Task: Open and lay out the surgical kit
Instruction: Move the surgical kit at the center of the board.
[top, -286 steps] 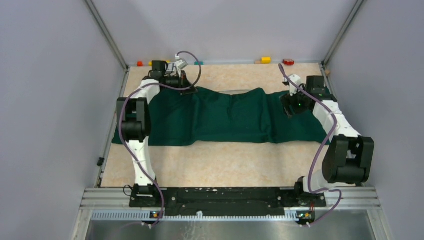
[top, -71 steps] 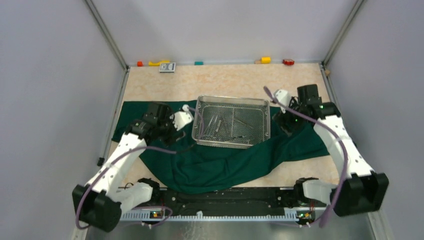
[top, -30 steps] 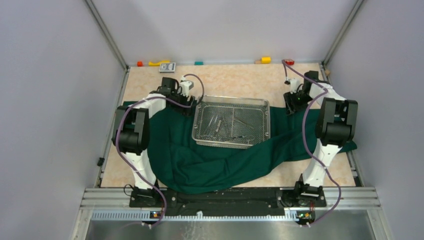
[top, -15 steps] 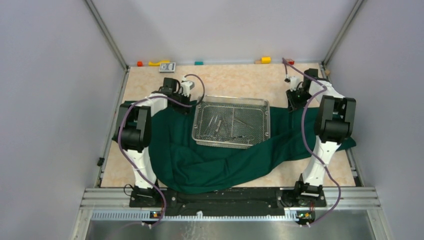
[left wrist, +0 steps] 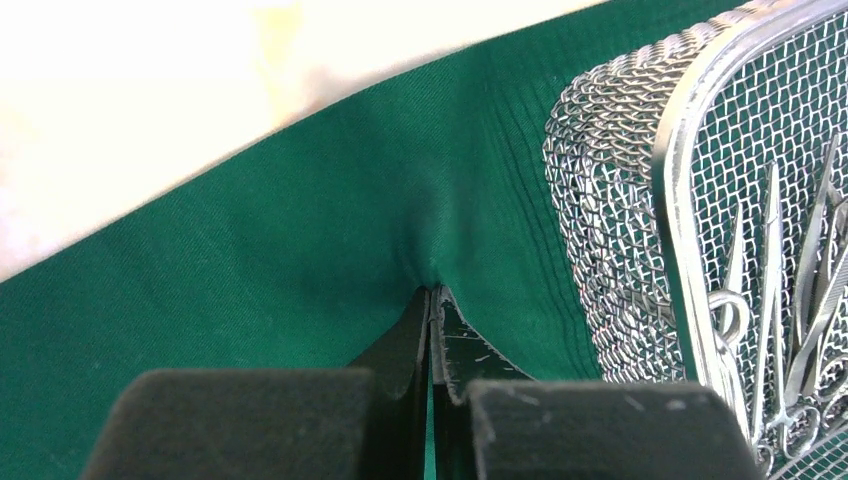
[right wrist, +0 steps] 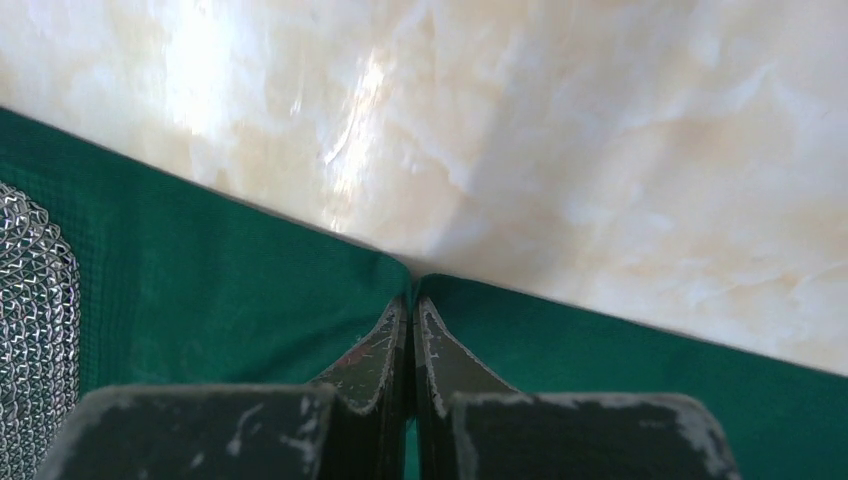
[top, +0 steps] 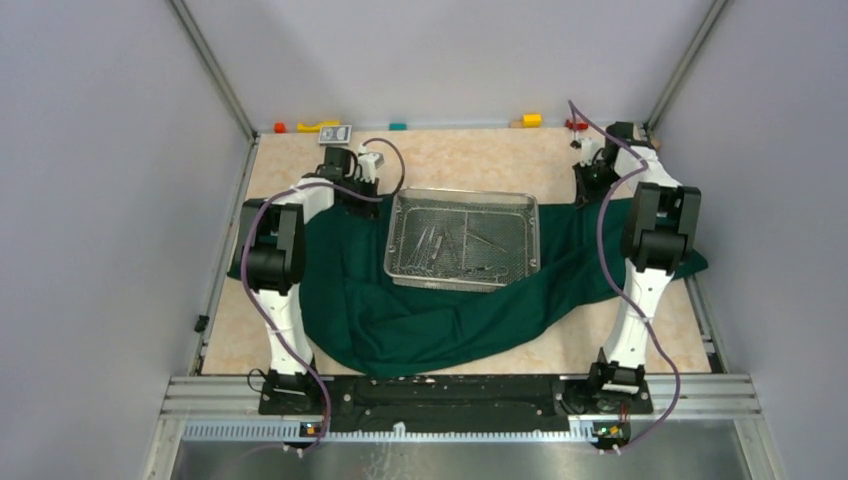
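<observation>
Top external view: the wire-mesh tray (top: 462, 194) sits on the dark green cloth (top: 430, 325) around mid-table, with the instruments (top: 450, 245) lying inside it. An arm reaches to the cloth's far edge on each side of the tray.

On the left wrist view, the left gripper (left wrist: 432, 292) has its jaws pressed together on a small pucker of cloth, just beside the tray's rounded corner. On the right wrist view, the right gripper (right wrist: 412, 285) is clamped right on the cloth's edge, where green meets the bare table (right wrist: 600, 150).

Here is the danger, as I read it. The tray's weight pins the cloth, so any pull outward or away could drag the tray along and set the steel sliding or tangling inside. The right pinch holds only the very rim of the fabric, and a firm tug may slip it free. The left fingers are so near the mesh that a sideways move could catch the wire. The near side is bunched and loose towards the arm bases, so if one arm pulls harder than the other, the cloth skews rather than flattens.
</observation>
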Robot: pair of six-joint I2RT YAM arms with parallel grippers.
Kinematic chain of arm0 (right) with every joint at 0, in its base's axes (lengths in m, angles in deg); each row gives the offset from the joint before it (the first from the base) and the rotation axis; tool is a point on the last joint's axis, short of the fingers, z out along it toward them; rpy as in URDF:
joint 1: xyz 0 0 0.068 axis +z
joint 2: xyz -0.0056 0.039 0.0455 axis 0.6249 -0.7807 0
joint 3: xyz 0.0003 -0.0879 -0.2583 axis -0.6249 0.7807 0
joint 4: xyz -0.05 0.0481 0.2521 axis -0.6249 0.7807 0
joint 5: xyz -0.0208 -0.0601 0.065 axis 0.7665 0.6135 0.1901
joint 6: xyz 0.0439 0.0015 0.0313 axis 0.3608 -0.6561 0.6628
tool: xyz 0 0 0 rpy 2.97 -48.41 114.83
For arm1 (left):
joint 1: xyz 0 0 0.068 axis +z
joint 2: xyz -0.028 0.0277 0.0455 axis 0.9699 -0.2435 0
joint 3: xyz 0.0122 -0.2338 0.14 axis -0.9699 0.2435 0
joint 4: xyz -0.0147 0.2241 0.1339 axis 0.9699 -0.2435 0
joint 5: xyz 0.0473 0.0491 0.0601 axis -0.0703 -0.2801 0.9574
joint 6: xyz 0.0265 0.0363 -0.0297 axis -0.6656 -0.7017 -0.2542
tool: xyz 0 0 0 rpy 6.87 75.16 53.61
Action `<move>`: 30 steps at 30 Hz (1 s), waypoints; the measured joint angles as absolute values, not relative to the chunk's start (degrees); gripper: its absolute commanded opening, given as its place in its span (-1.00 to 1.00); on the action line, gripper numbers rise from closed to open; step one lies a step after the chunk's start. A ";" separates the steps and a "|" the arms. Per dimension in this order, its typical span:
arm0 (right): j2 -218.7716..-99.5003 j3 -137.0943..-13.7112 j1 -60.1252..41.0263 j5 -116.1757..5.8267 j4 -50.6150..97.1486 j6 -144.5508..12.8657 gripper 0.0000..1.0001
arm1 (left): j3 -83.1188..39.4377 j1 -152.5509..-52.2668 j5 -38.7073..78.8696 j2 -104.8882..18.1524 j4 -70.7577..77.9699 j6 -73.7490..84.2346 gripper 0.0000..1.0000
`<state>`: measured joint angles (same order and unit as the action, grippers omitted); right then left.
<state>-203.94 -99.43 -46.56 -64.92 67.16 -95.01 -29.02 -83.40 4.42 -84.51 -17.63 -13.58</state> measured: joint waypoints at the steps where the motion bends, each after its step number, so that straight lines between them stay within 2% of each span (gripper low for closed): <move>1: -204.75 -100.87 -46.51 -64.94 67.55 -94.77 -1.00 | -29.72 -83.09 4.09 -84.95 -17.87 -13.28 -1.00; 12: -215.52 -118.90 -44.30 -63.78 69.57 -90.85 -1.00 | -36.56 -80.36 2.76 -89.89 -18.16 -10.61 -1.00; 18: -217.86 -123.16 -42.99 -61.53 69.28 -89.43 -1.00 | -39.19 -79.75 2.72 -91.75 -17.94 -9.63 -1.00; 21: -218.32 -124.17 -42.67 -60.66 69.35 -89.06 -0.85 | -40.50 -79.66 2.80 -92.60 -18.05 -9.30 -1.00; 23: -218.45 -124.80 -42.51 -60.18 69.28 -88.82 -0.57 | -41.20 -79.61 2.98 -93.04 -17.98 -9.23 -1.00; 25: -218.45 -125.30 -42.47 -59.33 68.82 -88.78 -0.29 | -41.57 -79.57 3.41 -93.19 -17.96 -9.23 -0.84; 30: -218.43 -125.76 -42.71 -57.75 67.66 -89.04 0.10 | -42.03 -78.89 4.33 -93.21 -17.94 -9.60 0.05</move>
